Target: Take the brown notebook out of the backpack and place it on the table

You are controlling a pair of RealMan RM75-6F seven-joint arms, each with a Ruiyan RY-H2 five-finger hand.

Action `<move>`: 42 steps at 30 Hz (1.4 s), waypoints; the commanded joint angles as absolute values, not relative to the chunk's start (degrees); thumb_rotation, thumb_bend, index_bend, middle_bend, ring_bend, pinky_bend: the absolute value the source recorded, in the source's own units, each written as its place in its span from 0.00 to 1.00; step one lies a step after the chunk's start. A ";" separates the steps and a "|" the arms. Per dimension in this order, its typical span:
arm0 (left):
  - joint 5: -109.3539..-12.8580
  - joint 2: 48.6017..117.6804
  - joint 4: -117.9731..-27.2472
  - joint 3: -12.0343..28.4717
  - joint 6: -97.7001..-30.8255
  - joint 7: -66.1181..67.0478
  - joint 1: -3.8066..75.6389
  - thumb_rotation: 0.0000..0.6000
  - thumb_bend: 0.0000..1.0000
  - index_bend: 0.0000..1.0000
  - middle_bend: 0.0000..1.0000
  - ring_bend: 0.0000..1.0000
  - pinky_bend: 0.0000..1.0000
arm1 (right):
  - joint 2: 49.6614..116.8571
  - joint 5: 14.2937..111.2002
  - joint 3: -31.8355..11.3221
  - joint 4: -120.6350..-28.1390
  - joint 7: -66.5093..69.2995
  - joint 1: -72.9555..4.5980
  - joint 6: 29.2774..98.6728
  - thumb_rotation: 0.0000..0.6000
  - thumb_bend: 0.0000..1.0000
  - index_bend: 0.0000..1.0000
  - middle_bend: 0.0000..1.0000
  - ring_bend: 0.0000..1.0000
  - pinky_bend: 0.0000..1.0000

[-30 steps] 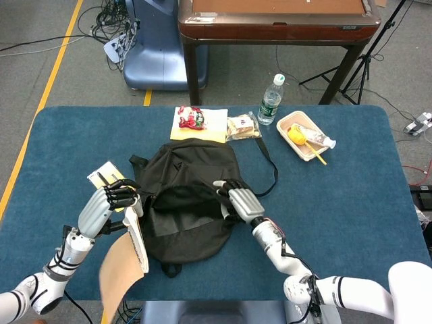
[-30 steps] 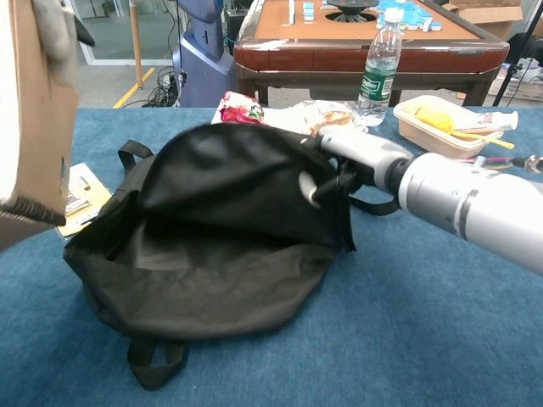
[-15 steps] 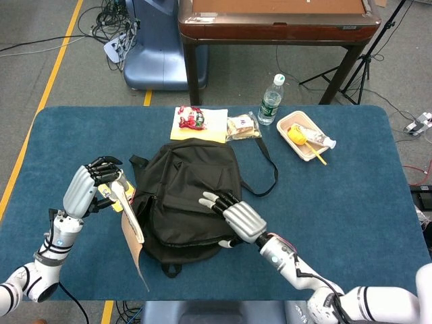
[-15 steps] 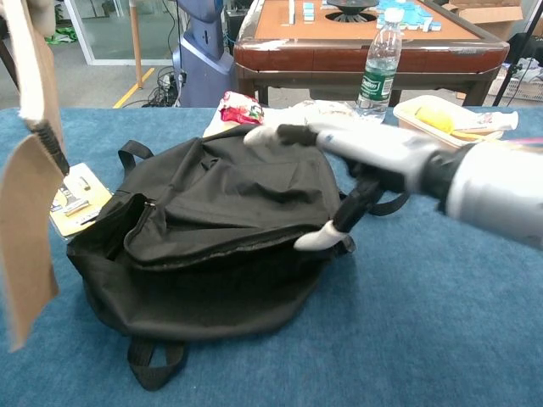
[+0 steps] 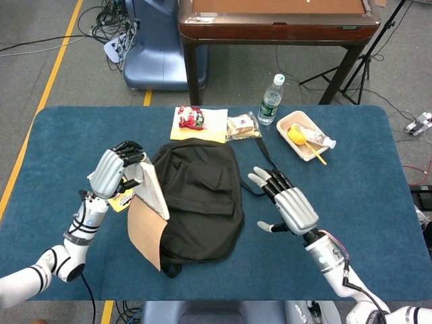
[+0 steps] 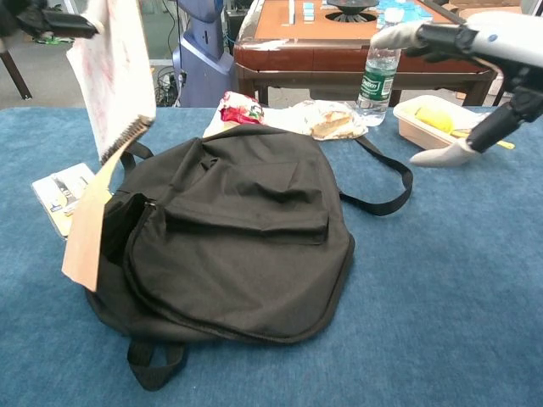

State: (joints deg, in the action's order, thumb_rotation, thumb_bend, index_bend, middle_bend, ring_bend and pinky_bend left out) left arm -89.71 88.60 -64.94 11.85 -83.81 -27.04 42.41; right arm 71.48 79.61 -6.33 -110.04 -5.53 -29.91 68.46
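Left hand [image 5: 116, 170] grips the brown notebook [image 5: 150, 210], right hand [image 5: 289, 204] spread empty; no label readable.

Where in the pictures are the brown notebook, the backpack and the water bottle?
brown notebook [image 5: 144, 226]: head view, on its hanging brown cover.
backpack [image 6: 246, 246]: chest view, on the black front panel.
water bottle [image 5: 270, 102]: head view, on the labelled middle of the bottle.

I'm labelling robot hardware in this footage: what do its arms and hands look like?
Both hands, left hand and right hand, have silver-grey metallic backs and dark finger segments; the right's fingertips are pale. The forearms are white with black-ringed, segmented wrists. Thin cables run along the right wrist, including a reddish one, and a dark cable hangs below the left arm.
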 commanded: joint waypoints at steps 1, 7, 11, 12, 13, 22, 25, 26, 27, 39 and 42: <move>-88.31 93.90 -57.91 13.20 -80.88 -23.80 45.36 1.00 0.59 0.58 0.66 0.54 0.33 | 70.94 79.23 -6.28 -109.92 -4.65 -29.07 69.02 1.00 0.00 0.00 0.00 0.00 0.00; -87.25 100.73 -48.29 13.32 -79.07 -21.78 47.35 1.00 0.59 0.56 0.65 0.54 0.33 | 70.28 79.69 -5.93 -108.95 -2.69 -27.77 69.60 1.00 0.00 0.00 0.00 0.00 0.00; -88.36 103.02 -45.15 11.21 -80.10 -20.43 46.36 1.00 0.59 0.55 0.65 0.54 0.33 | 69.95 79.81 -5.83 -108.37 -1.75 -27.23 69.59 1.00 0.00 0.00 0.00 0.00 0.00; -89.05 103.48 -44.51 10.32 -80.79 -19.99 45.90 1.00 0.59 0.55 0.65 0.54 0.33 | 69.92 79.83 -5.86 -108.17 -1.54 -27.12 69.56 1.00 0.00 0.00 0.00 0.00 0.00; -89.51 103.84 -44.03 9.70 -81.31 -19.67 45.51 1.00 0.59 0.54 0.65 0.54 0.33 | 69.87 79.85 -5.84 -108.05 -1.39 -27.08 69.46 1.00 0.00 0.00 0.00 0.00 0.00; -92.32 106.45 -42.45 5.35 -85.33 -16.04 41.67 1.00 0.57 0.47 0.59 0.50 0.33 | 70.00 80.53 -5.76 -107.90 -1.11 -26.52 69.27 1.00 0.00 0.00 0.00 0.00 0.00; -92.06 105.77 -45.43 4.61 -85.26 -12.50 40.12 1.00 0.52 0.38 0.50 0.44 0.33 | 70.04 80.78 -5.78 -108.06 -1.09 -26.32 69.37 1.00 0.00 0.00 0.00 0.00 0.00; -91.92 105.37 -46.75 4.45 -85.23 -10.95 39.63 1.00 0.50 0.35 0.47 0.42 0.33 | 70.05 80.87 -5.79 -108.11 -1.09 -26.27 69.40 1.00 0.00 0.00 0.00 0.00 0.00; -91.75 104.90 -48.18 4.30 -85.10 -9.21 39.16 1.00 0.47 0.30 0.43 0.39 0.33 | 70.04 80.93 -5.80 -108.18 -1.04 -26.23 69.38 1.00 0.00 0.00 0.00 0.00 0.00; -88.63 94.55 -69.52 3.55 -83.59 6.50 33.23 0.97 0.36 0.21 0.31 0.29 0.31 | 70.53 81.63 -6.37 -108.09 -0.24 -26.09 69.32 1.00 0.00 0.00 0.00 0.00 0.00; -89.35 91.96 -73.17 3.06 -84.16 7.56 32.20 0.87 0.36 0.21 0.31 0.29 0.31 | 70.63 81.49 -6.52 -108.04 -0.11 -26.08 69.17 1.00 0.00 0.00 0.00 0.00 0.00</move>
